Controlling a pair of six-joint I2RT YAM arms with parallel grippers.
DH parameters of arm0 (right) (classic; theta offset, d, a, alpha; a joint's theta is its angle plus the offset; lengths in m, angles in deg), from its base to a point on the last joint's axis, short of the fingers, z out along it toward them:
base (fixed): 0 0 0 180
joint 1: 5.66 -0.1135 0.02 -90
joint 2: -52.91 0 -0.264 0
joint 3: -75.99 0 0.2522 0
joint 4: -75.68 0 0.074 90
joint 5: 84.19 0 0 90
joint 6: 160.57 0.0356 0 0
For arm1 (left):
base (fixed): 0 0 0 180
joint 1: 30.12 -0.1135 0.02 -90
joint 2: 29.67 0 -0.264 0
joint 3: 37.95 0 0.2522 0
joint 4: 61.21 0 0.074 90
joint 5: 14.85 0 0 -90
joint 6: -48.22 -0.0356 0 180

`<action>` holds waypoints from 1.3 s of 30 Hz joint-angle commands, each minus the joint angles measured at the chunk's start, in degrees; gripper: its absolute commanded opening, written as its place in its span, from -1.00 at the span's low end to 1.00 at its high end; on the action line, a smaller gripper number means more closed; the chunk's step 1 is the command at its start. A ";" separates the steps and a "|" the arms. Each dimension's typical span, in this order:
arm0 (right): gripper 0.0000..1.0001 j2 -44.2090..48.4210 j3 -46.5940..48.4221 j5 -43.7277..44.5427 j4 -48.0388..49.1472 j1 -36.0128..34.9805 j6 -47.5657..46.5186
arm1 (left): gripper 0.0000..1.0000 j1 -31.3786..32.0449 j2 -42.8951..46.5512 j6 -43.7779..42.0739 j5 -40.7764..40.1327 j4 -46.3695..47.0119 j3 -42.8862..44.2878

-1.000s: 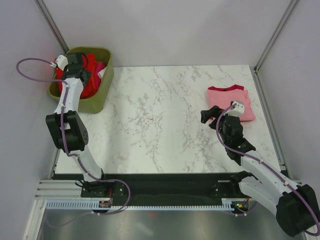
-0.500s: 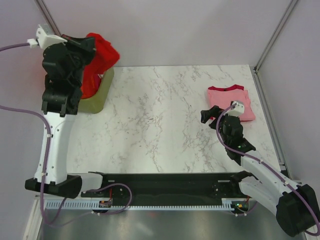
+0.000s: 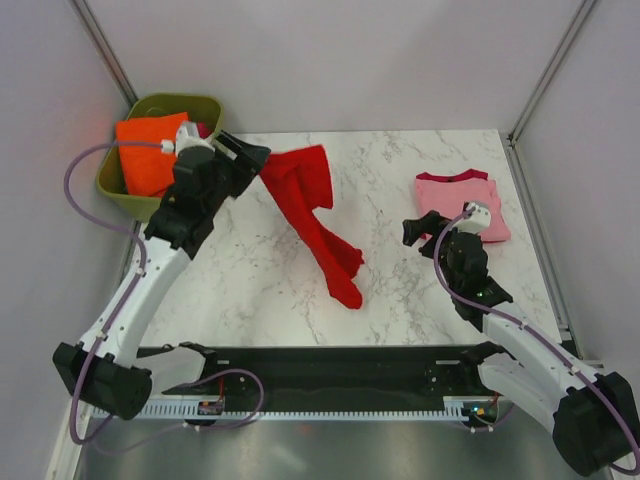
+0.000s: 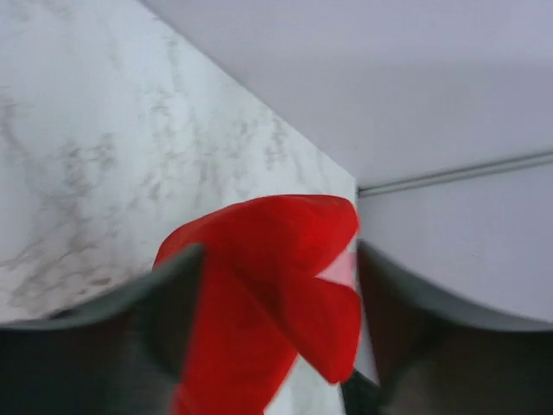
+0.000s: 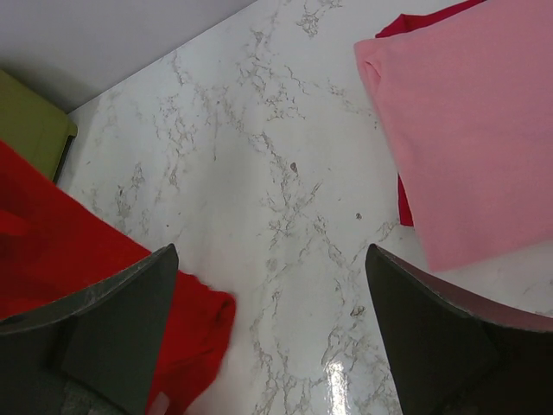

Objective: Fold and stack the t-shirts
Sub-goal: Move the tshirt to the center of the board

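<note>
A bright red t-shirt [image 3: 318, 215] hangs in the air in a long strip over the marble table [image 3: 250, 270], running from behind the centre toward the front. My left gripper [image 3: 252, 160] hovers at its far end. In the left wrist view its jaws stand wide apart [image 4: 281, 259], with red cloth [image 4: 259, 259] loose between the fingers and not pinched. A folded light pink t-shirt [image 3: 462, 203] with dark pink trim lies at the right rear. My right gripper [image 3: 418, 238] hangs open just left of it, with bare marble between its fingers [image 5: 270, 255]. The pink t-shirt [image 5: 467, 130] shows at upper right there.
An olive-green tub [image 3: 175, 98] stands at the table's far left corner with an orange cloth [image 3: 148, 158] inside. The left arm stretches diagonally over the table's left side. Grey walls enclose the back and both sides. The red t-shirt's tip [image 5: 52, 259] reaches near my right gripper.
My left gripper lifted the red t-shirt out of the tub, swung it right over the table, and opened. The shirt is still falling toward the marble. The right arm stayed still.
</note>
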 commanded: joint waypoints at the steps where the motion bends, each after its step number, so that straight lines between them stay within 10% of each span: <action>1: 0.95 0.65 0.29 1.06 0.78 -0.13 0.37 | 0.99 -1.20 10.35 2.96 -9.80 2.56 -14.24; 6: 0.89 -2.07 0.82 -7.09 3.85 -0.22 -2.87 | 0.99 -1.29 17.13 -4.15 -11.68 0.88 -27.38; 16: 0.10 -25.70 15.05 -26.96 -5.01 -0.13 -0.87 | 0.99 5.12 6.33 -16.54 -4.64 3.60 -29.69; 39: 0.31 -6.82 4.95 -11.24 -13.64 -7.43 4.75 | 0.97 6.27 -2.20 -23.32 4.24 32.43 -37.85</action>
